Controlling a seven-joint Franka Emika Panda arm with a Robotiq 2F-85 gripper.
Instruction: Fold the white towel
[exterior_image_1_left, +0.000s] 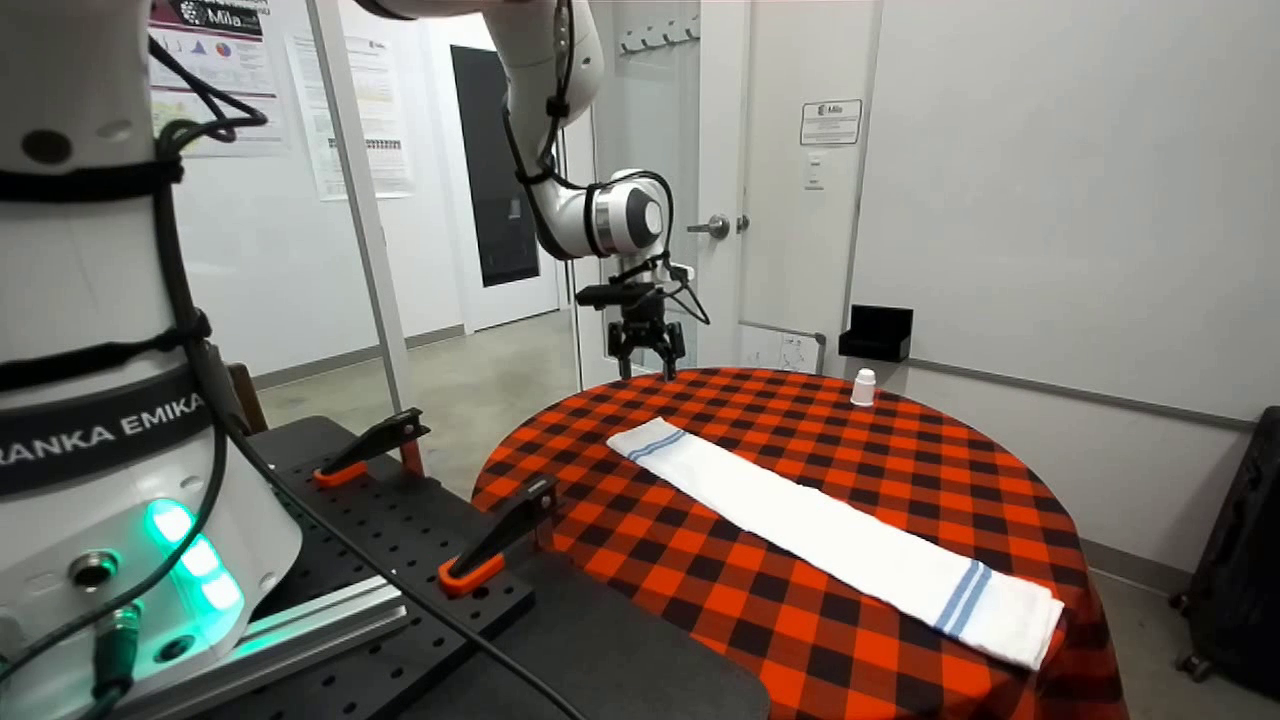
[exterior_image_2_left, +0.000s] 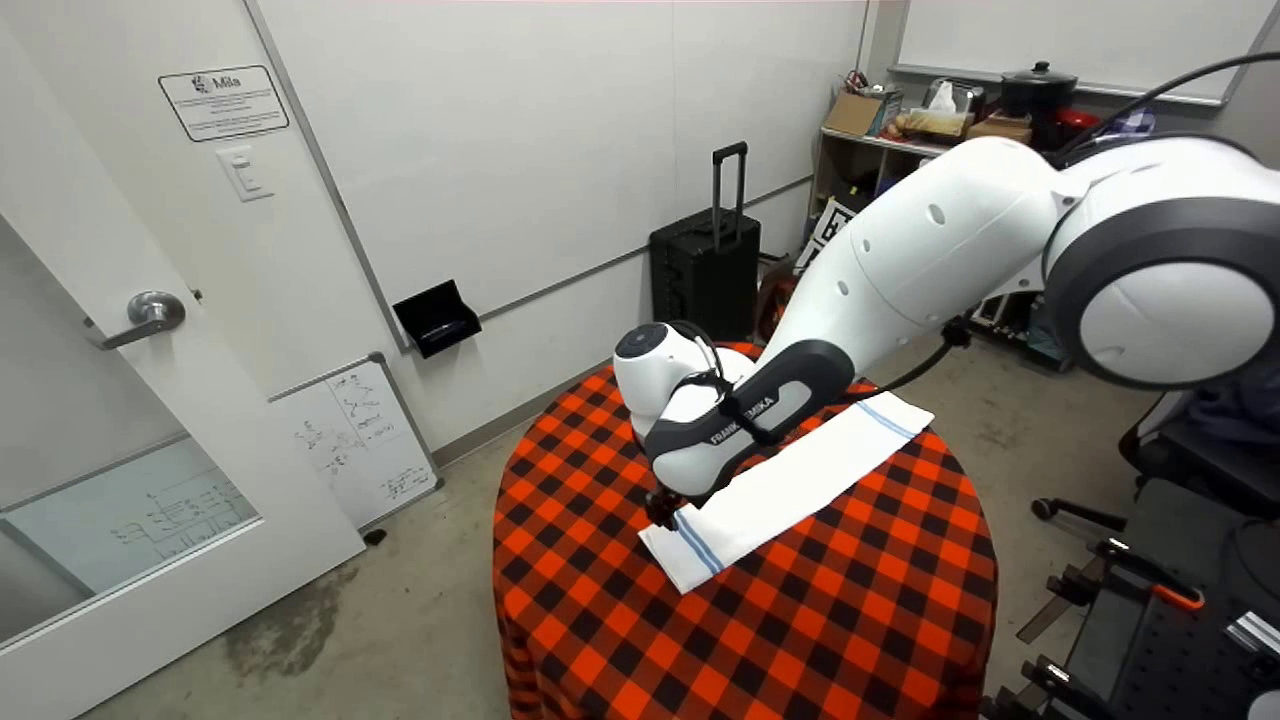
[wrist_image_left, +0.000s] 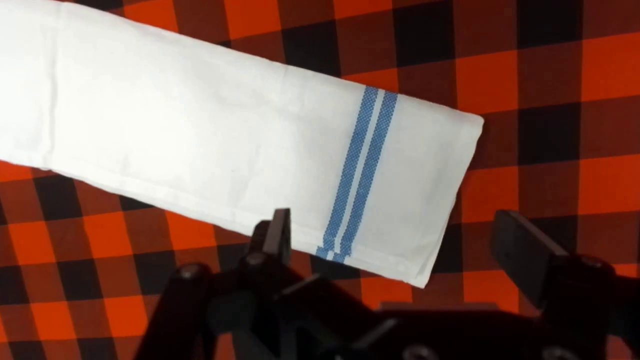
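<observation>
1. In an exterior view, the Franka Emika arm's base (exterior_image_1_left: 100, 430) stands left of the white towel (exterior_image_1_left: 835, 540).
2. The Robotiq gripper (exterior_image_1_left: 647, 374) hangs near the towel's far striped end, apart from it, released, fingers (wrist_image_left: 282, 232) spread wide.
3. The towel lies flat as a long strip on a red-and-black checked tablecloth (exterior_image_1_left: 560, 460).
4. A small white container (exterior_image_1_left: 863, 388) stands upright beyond the towel.
5. A black wheeled suitcase (exterior_image_1_left: 1238, 570) stands right of the towel.

Comes to one white towel (exterior_image_1_left: 830, 532), two blue stripes (wrist_image_left: 374, 150) at each end (four on the upper face), one small white container (exterior_image_1_left: 864, 388), one gripper (exterior_image_1_left: 647, 374) with two fingers (wrist_image_left: 527, 250), one tabletop (exterior_image_1_left: 620, 510) and two clamps (exterior_image_1_left: 500, 530).
</observation>
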